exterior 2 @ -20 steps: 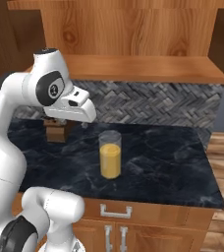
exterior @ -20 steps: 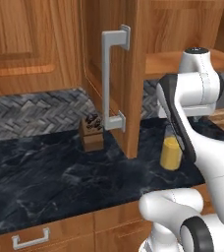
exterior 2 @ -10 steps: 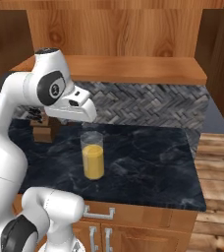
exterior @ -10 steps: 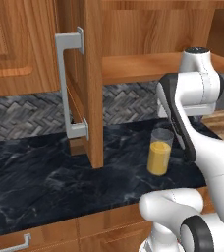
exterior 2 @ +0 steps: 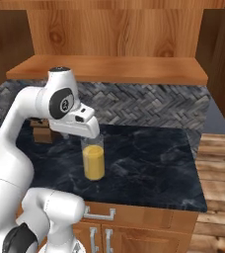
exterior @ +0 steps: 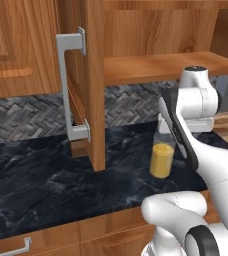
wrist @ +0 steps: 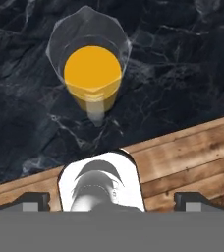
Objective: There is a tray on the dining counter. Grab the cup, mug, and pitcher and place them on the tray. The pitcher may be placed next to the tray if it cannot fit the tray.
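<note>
Pitcher (wrist: 92,74) stands upright on black marbled counter (wrist: 192,64), at 12 o'clock from gripper (wrist: 111,202) with tips spread wide and empty; likely heavy with juice, slick fragile glass, best clamped mid-wall, kept level to avoid spilling.

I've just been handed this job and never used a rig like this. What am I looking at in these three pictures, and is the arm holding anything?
It is a white robot arm on a driving base in a simulated kitchen. Two pictures come from cameras on the base, behind the arm to its left and right. The third looks down from the hand itself. On the black marbled counter stands the pitcher, clear glass with orange liquid, also seen in the left base view and from above. A small brown block stands near the backsplash. The gripper is open, above the pitcher, holding nothing.
</note>
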